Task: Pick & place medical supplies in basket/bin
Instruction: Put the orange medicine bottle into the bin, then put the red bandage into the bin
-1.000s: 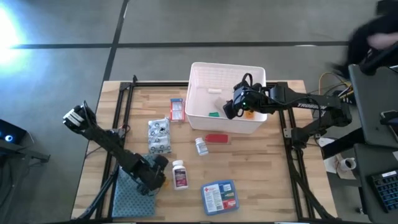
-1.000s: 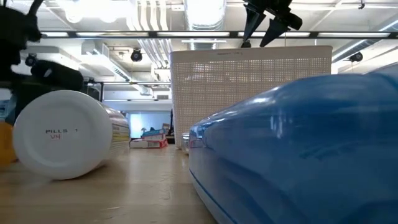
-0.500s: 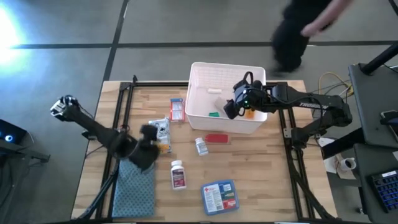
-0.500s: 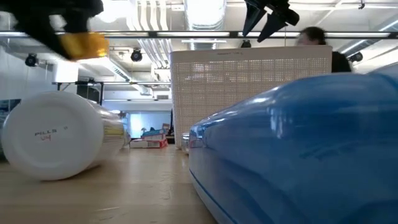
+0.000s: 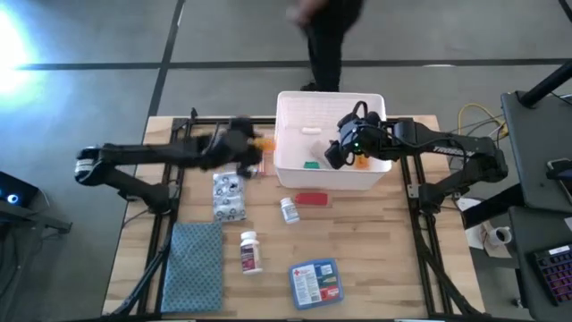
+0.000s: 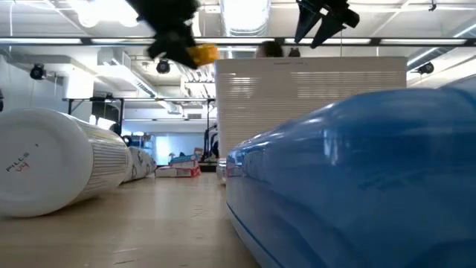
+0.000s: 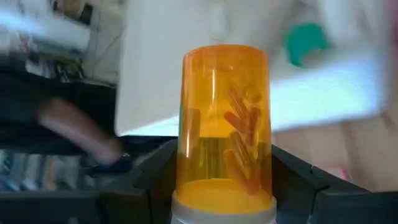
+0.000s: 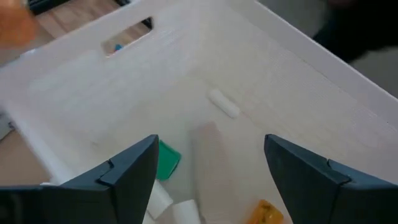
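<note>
My left gripper (image 5: 251, 147) is shut on an orange vial (image 7: 225, 124) and hangs just left of the white bin (image 5: 327, 175), above the red-white box (image 5: 255, 165). My right gripper (image 5: 332, 159) hangs open over the bin's inside, holding nothing. In the bin lie a green item (image 8: 166, 158), a white item (image 8: 224, 103) and another orange vial (image 8: 267, 211). On the table rest silvery blister packs (image 5: 228, 195), a small bottle (image 5: 289, 210), a red tube (image 5: 311, 199), a white pill bottle (image 5: 251, 253) on its side and a blue first-aid packet (image 5: 315, 282). My left gripper pinches the orange vial between its two fingers (image 7: 155, 180), low on the orange body (image 7: 186, 177) just above the white cap. The fingers come from the table's left, slanting down. The vial sticks out ahead of them toward the bin, lifted clear of the table.
A blue-grey folded cloth (image 5: 192, 277) lies at the near left. Black frame rails (image 5: 179, 152) run along the table's left and right sides. A person (image 5: 326, 40) stands beyond the far edge, behind the bin.
My left gripper has risen from beside the cloth at the near left and swung toward the far edge and rightward to the bin, turning as it went, with the orange vial in its hold. The white pill bottle has turned a little on the table.
</note>
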{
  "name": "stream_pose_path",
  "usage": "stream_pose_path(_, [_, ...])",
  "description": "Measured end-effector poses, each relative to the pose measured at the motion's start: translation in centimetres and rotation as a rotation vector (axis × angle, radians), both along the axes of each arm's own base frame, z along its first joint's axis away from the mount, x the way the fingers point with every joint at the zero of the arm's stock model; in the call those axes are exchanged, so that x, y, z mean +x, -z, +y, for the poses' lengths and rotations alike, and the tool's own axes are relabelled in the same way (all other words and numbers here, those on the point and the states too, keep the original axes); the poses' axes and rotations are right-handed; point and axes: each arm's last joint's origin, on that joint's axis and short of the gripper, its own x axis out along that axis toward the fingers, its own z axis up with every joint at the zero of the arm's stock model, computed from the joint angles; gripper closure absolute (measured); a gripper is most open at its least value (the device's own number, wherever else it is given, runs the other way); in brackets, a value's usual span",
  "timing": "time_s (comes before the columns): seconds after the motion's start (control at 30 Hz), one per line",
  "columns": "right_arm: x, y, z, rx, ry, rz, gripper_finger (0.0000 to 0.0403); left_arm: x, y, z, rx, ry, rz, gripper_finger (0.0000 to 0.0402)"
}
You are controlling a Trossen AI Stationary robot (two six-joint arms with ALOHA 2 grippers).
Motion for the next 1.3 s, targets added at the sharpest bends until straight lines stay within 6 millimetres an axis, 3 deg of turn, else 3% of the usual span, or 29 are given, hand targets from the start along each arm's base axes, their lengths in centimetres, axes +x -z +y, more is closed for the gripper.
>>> stream_pose_path(0.1, [-0.9, -0.1, 0.1, 0.006, 0.040, 0.018, 0.0124, 1.6, -2.0, 2.4, -0.108, -0.067, -0.105, 0.0219])
stream_pose_path(0.3, [-2.9, -0.2, 0.3, 0.042, 0.102, 0.066, 0.0128, 5.9, -6.3, 3.4, -0.134, 0.019, -0.225, 0.0217])
stream_pose_path(0.4, [-3.6, -0.5, 0.3, 0.009, 0.130, 0.061, 0.0132, 9.1, -5.7, 4.7, -0.202, 0.055, -0.233, 0.0217])
stream_pose_path(0.57, [-4.3, -0.9, 0.1, -0.073, 0.182, 0.046, 0.0132, 13.9, -3.2, 6.8, -0.306, -0.061, -0.190, 0.0196])
stream_pose_path(0.77, [-4.3, -0.5, 0.1, -0.080, 0.185, 0.065, 0.0125, 15.8, -3.8, 7.4, -0.289, -0.153, -0.066, 0.0150])
stream_pose_path(0.93, [-4.2, 0.6, 0.1, -0.086, 0.171, 0.121, 0.0118, 14.9, -5.6, 7.2, -0.219, -0.251, 0.030, 0.0130])
stream_pose_path(1.17, [-4.0, 1.5, 0.9, -0.181, 0.163, 0.161, 0.0110, 9.5, -11.0, 3.9, -0.318, -0.304, -0.041, 0.0128])
stream_pose_path(1.3, [-3.1, 1.0, 2.9, -0.157, 0.049, 0.076, 0.0106, 5.7, -12.7, 2.8, -0.389, -0.365, -0.125, 0.0128])
